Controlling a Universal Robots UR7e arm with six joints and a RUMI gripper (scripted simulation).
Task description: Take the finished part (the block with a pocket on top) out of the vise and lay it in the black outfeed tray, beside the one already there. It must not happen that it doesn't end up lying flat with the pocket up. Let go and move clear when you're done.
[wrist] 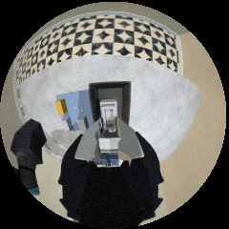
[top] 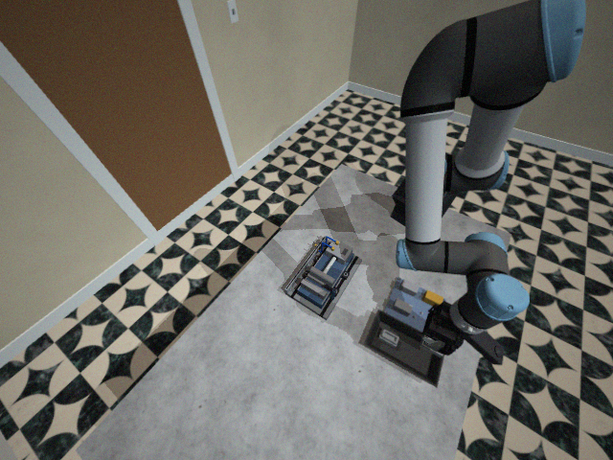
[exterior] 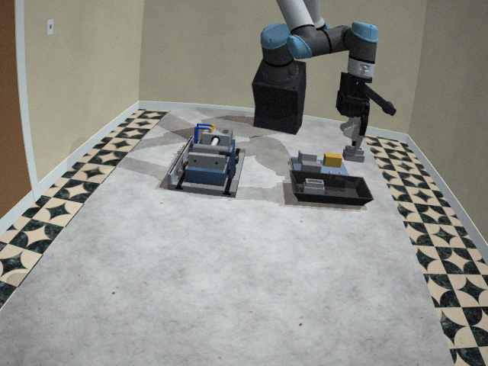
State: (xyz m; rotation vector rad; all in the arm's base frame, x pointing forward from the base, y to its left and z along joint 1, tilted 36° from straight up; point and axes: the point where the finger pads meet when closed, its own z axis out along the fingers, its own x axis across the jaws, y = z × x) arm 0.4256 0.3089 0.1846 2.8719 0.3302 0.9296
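My gripper (exterior: 355, 137) is shut on the finished part (exterior: 353, 154), a small grey block, and holds it in the air above the right end of the black outfeed tray (exterior: 331, 189). In the wrist view the held part (wrist: 109, 142) sits between my fingers, with the tray below. Another grey pocketed block (exterior: 314, 184) lies in the tray's left half; it also shows in the wrist view (wrist: 108, 110). The vise (exterior: 208, 161) stands to the left on its base plate, its jaws without the part. In the top view my gripper (top: 431, 336) hides the held part.
A blue plate (exterior: 319, 163) with a grey block and a yellow block (exterior: 332, 159) lies just behind the tray. The robot's black base (exterior: 279, 98) stands at the back. Patterned floor tiles border the grey mat on both sides.
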